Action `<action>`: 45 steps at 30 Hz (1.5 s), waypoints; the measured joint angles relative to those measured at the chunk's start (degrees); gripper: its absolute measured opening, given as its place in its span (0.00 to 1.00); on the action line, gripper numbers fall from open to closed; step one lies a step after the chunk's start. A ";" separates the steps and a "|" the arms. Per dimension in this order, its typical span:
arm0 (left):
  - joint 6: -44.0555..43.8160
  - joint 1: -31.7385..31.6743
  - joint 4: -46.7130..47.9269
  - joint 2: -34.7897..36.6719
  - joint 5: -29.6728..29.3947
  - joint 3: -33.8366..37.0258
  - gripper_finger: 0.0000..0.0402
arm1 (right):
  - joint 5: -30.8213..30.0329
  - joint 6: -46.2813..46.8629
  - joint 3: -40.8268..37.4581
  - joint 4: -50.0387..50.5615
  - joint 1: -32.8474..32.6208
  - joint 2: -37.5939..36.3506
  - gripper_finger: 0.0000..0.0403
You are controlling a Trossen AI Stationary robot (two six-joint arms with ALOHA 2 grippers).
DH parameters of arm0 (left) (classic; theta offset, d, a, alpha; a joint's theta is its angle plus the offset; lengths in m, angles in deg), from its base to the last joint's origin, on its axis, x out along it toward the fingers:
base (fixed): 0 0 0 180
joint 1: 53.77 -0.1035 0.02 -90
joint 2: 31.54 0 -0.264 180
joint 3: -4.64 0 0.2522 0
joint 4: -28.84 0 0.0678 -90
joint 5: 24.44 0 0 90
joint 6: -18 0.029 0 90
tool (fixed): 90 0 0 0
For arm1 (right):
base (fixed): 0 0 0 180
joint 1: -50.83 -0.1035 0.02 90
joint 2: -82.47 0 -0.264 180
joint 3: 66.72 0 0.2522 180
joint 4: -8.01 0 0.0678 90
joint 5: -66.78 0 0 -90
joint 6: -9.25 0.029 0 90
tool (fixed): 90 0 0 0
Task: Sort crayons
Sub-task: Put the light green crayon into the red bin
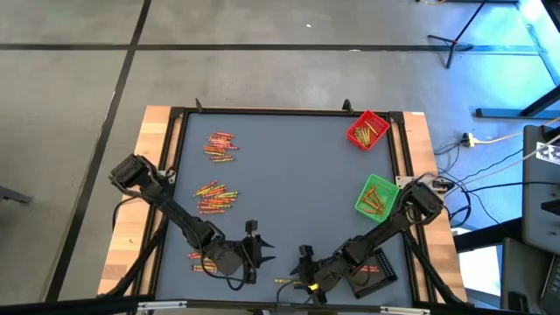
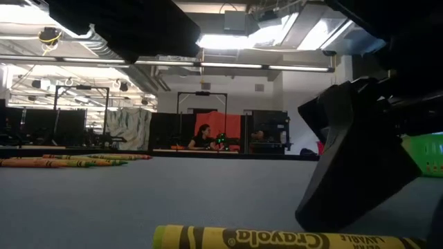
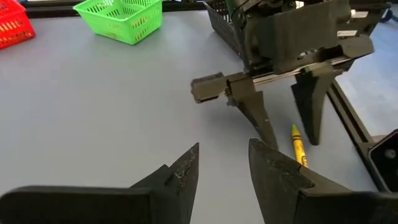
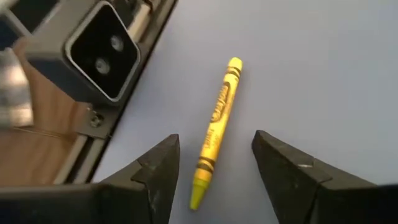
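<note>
A yellow crayon [image 4: 214, 127] lies flat on the grey table [image 1: 289, 175] close to its near edge, and shows in the high view as a thin yellow crayon [image 1: 284, 281]. My right gripper [image 4: 216, 138] is low over it and open, one finger on each side, touching nothing. My left gripper [image 1: 255, 247] waits open just left of it, a little above the table. Piles of red, orange and yellow crayons [image 1: 220, 146] lie on the table's left half, with another pile [image 1: 214, 199] nearer and a third [image 1: 199, 258] beside the left arm.
A red tray [image 1: 367, 129] stands at the far right, a green tray [image 1: 378, 197] at mid right, both with crayons inside. A black tray [image 1: 374, 267] sits under the right arm. A small camera block [image 4: 99, 43] sits on the near edge frame beside the yellow crayon.
</note>
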State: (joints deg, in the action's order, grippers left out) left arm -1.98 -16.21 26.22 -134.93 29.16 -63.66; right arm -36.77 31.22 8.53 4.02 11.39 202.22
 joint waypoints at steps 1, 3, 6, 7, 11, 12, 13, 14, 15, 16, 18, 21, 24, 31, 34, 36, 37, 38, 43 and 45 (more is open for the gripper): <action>-0.51 0.00 0.00 0.00 0.02 0.00 0.31 | -0.34 0.00 0.01 1.01 0.00 -0.01 0.48; -0.85 -0.04 -0.04 0.00 0.02 0.00 0.31 | -0.93 0.02 0.03 2.40 0.00 -0.03 0.42; -1.44 -0.04 -0.06 0.00 0.00 0.00 0.31 | -1.69 -0.23 0.01 3.21 0.08 -0.03 0.30; -1.90 -0.04 -0.07 0.00 -0.01 0.00 0.31 | -2.27 -0.86 -0.01 3.30 0.07 -0.03 0.26; -2.17 -0.02 -0.07 0.00 -0.07 0.00 0.31 | -4.05 -3.37 -0.13 3.62 -0.02 -0.01 0.10; -2.17 -0.04 -0.09 0.00 -0.07 0.00 0.31 | -4.08 -4.04 -0.15 3.64 0.00 -0.01 0.07; -2.17 -0.04 -0.09 0.00 -0.09 0.00 0.31 | -4.25 -4.48 -0.15 3.64 0.00 -0.01 0.04; -2.17 -0.04 -0.10 0.00 -0.09 0.00 0.31 | -4.37 -4.72 -0.15 3.65 -0.02 -0.01 0.03; -2.13 -0.03 -0.20 0.00 -0.12 0.00 0.31 | -4.40 -4.98 -0.17 3.64 -0.02 0.01 0.03; -2.02 -0.02 -0.63 0.00 -0.39 0.00 0.31 | -4.38 -5.13 -0.18 3.63 -0.02 0.01 0.03; -1.90 -0.03 -2.83 0.00 -1.50 0.00 0.31 | -4.38 -5.11 -0.20 3.61 -0.02 -0.10 0.06; 2.29 0.08 -8.25 0.00 -1.80 0.00 0.31 | -4.31 -4.50 -0.34 4.17 0.04 -1.03 0.07; 6.87 0.38 -12.59 0.13 -1.83 0.00 0.31 | -4.43 -5.27 -0.58 6.91 0.15 -3.31 0.05; 14.82 -0.15 -11.05 7.02 -2.35 0.00 0.31 | -11.02 -4.74 -0.58 21.27 0.94 -11.80 0.05; 19.95 -0.49 -9.11 10.55 -2.38 0.00 0.31 | -12.81 -3.64 -0.58 28.36 2.19 -15.18 0.06; 21.94 -1.03 -5.90 13.00 -2.56 0.00 0.31 | -13.02 -2.70 -0.57 32.47 3.53 -17.78 0.06; 22.14 -1.51 -4.21 13.97 -3.04 0.00 0.31 | -13.14 -2.41 -0.50 34.86 4.33 -19.15 0.06; 22.18 -2.26 -2.66 14.81 -3.11 0.00 0.31 | -13.80 -2.07 -0.48 37.43 5.22 -20.31 0.05; 22.63 -6.04 6.47 16.87 -3.14 0.01 0.31 | -17.84 0.29 -0.48 50.51 10.50 -26.33 0.05; 23.08 -7.59 7.51 17.07 -2.60 1.06 0.31 | -19.38 1.21 -0.53 55.11 13.00 -28.88 0.05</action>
State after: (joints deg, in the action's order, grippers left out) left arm 21.10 -23.80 33.73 -117.86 26.56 -62.61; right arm -56.15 32.43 8.00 59.13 24.40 173.34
